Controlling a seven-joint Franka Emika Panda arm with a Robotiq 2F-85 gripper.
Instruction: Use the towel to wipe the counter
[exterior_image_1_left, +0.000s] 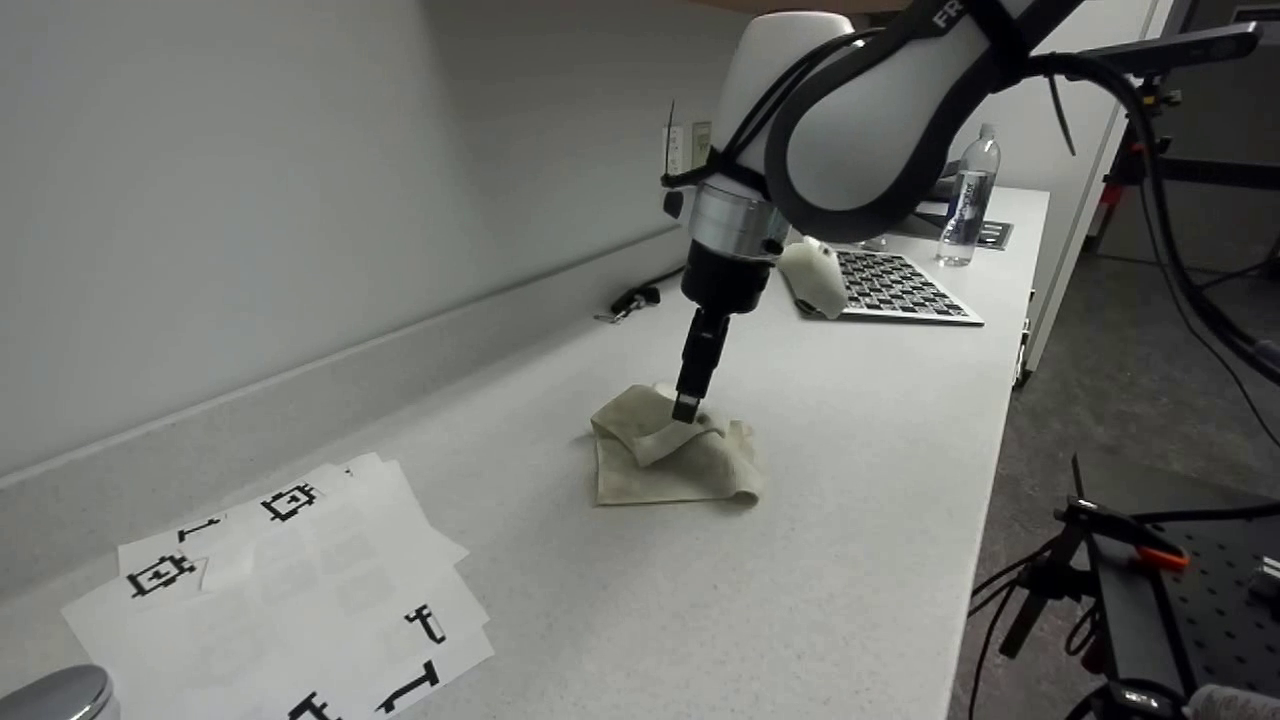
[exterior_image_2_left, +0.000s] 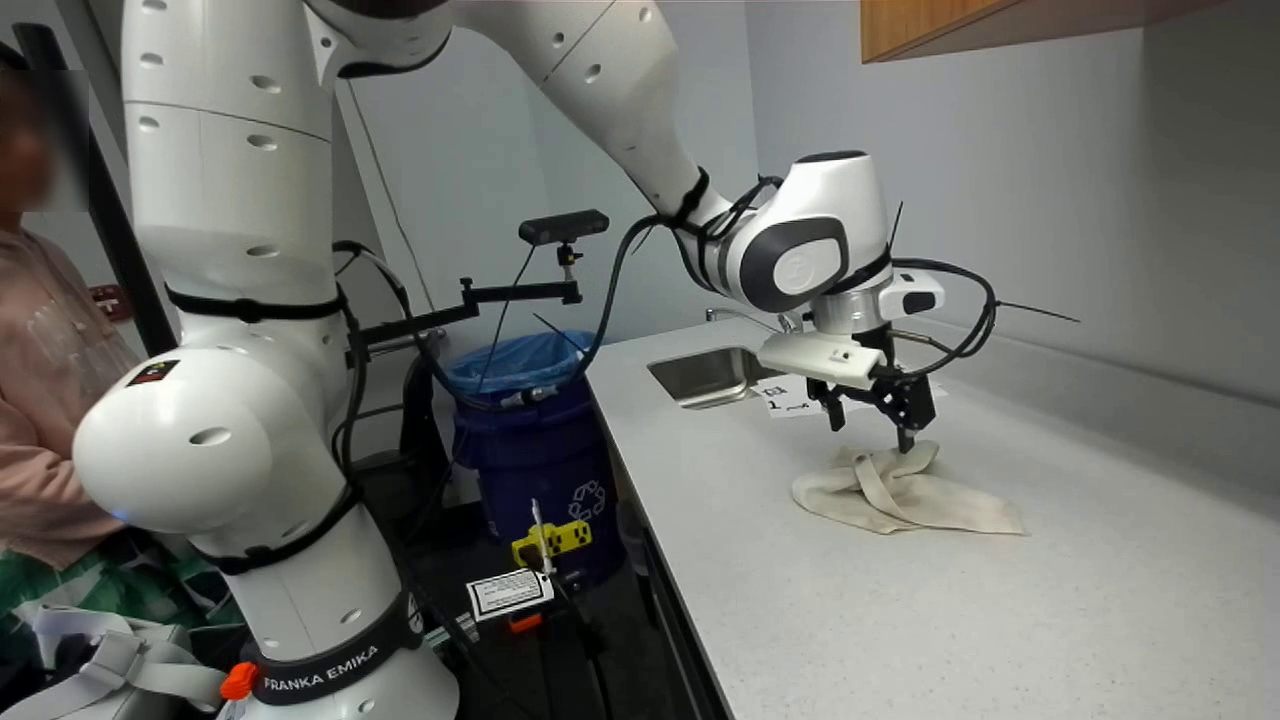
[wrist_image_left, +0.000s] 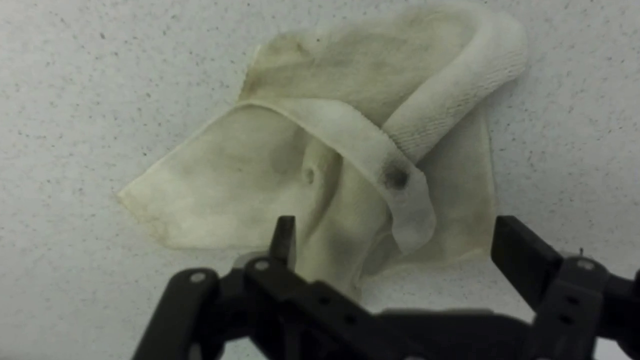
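A crumpled cream towel (exterior_image_1_left: 690, 475) lies on the white speckled counter (exterior_image_1_left: 830, 570). It also shows in an exterior view (exterior_image_2_left: 930, 505) and fills the middle of the wrist view (wrist_image_left: 360, 80), with a folded strip and a dark spot on it. My gripper (exterior_image_1_left: 685, 410) points down over the towel, and it also shows in an exterior view (exterior_image_2_left: 871, 432). In the wrist view my gripper (wrist_image_left: 395, 220) has its fingers wide apart, with nothing held between them. The towel's near part passes behind the left finger. I cannot tell whether a fingertip touches the cloth.
Printed paper sheets (exterior_image_1_left: 300, 590) lie on the counter. A checkered board (exterior_image_1_left: 895, 285), a water bottle (exterior_image_1_left: 968, 205) and a small black item (exterior_image_1_left: 635, 300) are farther along. A sink (exterior_image_2_left: 705, 378) is set in the counter. A wall backs the counter; a wooden cabinet (exterior_image_2_left: 940, 25) hangs above.
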